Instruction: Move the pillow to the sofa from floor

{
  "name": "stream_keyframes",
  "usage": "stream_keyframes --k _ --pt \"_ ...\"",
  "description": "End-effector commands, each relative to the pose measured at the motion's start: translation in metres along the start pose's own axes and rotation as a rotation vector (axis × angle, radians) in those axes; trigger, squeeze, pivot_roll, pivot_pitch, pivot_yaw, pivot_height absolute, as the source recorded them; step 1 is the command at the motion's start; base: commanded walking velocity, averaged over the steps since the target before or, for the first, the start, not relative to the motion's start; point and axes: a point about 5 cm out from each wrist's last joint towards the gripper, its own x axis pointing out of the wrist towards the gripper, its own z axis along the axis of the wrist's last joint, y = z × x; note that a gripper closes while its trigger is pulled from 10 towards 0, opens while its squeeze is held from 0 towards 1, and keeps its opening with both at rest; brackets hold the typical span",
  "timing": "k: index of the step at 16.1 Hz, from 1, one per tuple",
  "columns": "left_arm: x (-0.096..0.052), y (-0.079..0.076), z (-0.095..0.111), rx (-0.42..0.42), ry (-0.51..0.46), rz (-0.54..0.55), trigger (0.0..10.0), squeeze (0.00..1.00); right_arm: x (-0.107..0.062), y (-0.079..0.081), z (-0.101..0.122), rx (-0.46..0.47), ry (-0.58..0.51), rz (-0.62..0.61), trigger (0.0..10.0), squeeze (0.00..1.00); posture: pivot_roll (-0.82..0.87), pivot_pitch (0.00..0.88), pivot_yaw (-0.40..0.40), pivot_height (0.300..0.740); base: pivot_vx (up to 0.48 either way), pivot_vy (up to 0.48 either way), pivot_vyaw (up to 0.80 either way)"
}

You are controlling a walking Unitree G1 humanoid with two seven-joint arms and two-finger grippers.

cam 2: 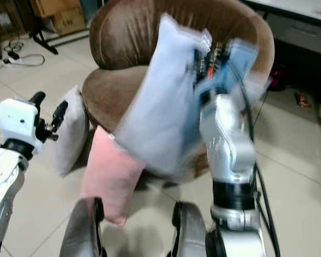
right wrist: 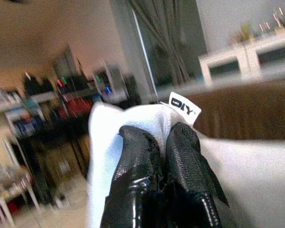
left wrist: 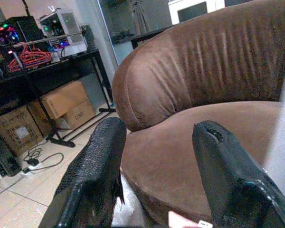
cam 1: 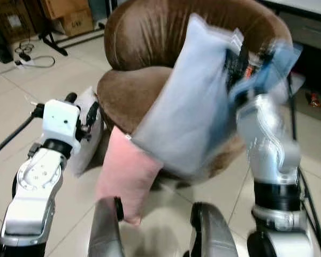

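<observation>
One white tag (right wrist: 184,106) reading "DIY" tops the pale blue pillow (cam 1: 190,112) pinched by the right pincer (right wrist: 162,135); left pincer (left wrist: 154,142) spread.

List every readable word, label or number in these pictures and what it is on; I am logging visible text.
"DIY": black letters on the small white tag of the pale pillow pinched in the right claw.
Print on the side of the cardboard boxes under the black table: too small to read.
White label on another cardboard box: too small to read.
</observation>
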Motion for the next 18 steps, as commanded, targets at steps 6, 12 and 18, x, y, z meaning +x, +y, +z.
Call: stream_keyframes --k 6,12,18 --pt "0.001 -0.007 -0.007 0.024 0.025 -0.060 10.0 0.00 0.007 -0.007 -0.012 -0.011 0.058 -0.015 10.0 0.00 0.08 0.000 -0.085 0.671 0.000 0.000 0.00" --pt "-0.008 -0.012 -0.029 -0.036 0.108 -0.020 10.0 0.00 -0.040 -0.031 -0.117 -0.102 0.451 -0.091 10.0 0.00 0.06 0.000 -0.078 0.731 0.000 0.000 0.00" --pt "-0.020 -0.017 -0.041 -0.052 0.128 0.065 10.0 0.00 -0.057 -0.044 -0.114 -0.124 0.442 -0.107 10.0 0.00 0.05 0.000 -0.086 0.740 0.000 0.000 0.00"
